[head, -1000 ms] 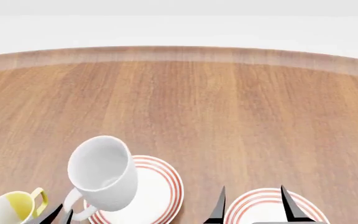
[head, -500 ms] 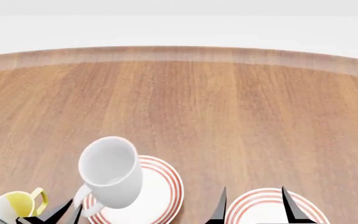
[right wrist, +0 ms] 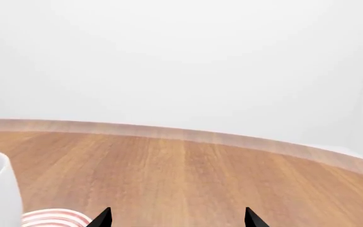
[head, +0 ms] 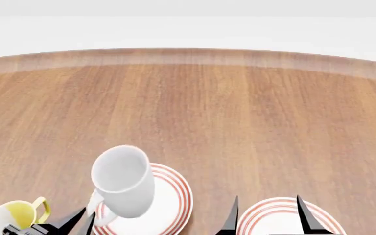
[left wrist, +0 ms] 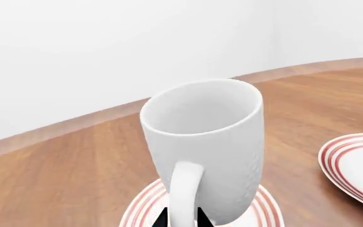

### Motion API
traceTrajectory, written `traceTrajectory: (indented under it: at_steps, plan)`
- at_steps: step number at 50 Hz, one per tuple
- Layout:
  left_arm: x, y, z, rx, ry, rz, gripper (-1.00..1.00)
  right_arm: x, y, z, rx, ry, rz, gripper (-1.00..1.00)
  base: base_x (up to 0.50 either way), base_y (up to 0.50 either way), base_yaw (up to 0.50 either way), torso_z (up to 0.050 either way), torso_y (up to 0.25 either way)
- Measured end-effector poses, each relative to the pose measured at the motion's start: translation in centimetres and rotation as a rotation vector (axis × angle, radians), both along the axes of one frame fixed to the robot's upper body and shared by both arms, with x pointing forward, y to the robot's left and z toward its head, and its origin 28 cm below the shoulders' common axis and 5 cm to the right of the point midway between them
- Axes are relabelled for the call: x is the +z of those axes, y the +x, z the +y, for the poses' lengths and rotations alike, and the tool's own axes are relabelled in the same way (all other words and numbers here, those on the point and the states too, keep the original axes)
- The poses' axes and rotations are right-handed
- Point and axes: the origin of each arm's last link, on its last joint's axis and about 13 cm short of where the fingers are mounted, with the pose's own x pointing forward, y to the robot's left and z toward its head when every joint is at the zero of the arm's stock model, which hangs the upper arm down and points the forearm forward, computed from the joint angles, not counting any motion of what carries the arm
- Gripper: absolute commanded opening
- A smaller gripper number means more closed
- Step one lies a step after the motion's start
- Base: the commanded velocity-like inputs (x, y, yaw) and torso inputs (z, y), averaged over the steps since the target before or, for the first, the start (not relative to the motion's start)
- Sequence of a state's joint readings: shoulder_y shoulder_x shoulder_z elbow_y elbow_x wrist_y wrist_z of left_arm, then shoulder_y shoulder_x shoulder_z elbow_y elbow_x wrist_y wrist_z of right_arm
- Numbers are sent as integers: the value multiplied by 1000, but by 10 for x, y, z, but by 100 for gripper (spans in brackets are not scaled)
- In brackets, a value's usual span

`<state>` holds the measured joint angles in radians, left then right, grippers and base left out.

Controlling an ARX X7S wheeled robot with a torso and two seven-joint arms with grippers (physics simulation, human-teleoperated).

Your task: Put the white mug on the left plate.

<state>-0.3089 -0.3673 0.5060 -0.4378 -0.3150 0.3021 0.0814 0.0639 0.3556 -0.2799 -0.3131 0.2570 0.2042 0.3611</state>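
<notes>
Placement step: left gripper [head: 80, 221], clamped on the handle of the white mug [head: 123, 180], holds it tilted over the left plate [head: 170, 196]; next, lower, level, release; right gripper [head: 266, 215] spread

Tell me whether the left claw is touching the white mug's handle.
Touching: the left wrist view shows the left claw closed on the white mug handle, fingertips pressed against either side.

A simulated tabletop scene, not a furnished room: a round wooden table [head: 240, 112] with uniform grain stands before blank white walls [right wrist: 181, 56]. Crockery suggests a dining setting: ringed plates [head: 172, 203], a white mug [head: 123, 181], a yellow-lined mug [head: 15, 218].
</notes>
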Motion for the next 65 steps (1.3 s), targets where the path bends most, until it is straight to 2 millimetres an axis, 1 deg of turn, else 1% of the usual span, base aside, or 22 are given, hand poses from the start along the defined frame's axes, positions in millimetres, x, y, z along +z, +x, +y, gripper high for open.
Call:
traceTrajectory:
  at_steps: [19,35,49,65]
  plan:
    - [-12,7,-7,-5,-1,34,-100,-1,-1,0,0,1,2,100,0,0,0,1,0]
    - [-17,17,-14,0,-7,50,-100,-2,-1,-1,-2,6,-1,100,0,0,0,0,1]
    - [-26,26,-17,35,-14,77,-100,-2,-3,-1,-4,9,-3,100,0,0,0,0,0]
    - [-31,32,-22,84,-44,99,-100,-3,-4,-2,-4,9,-2,100,0,0,0,0,1]
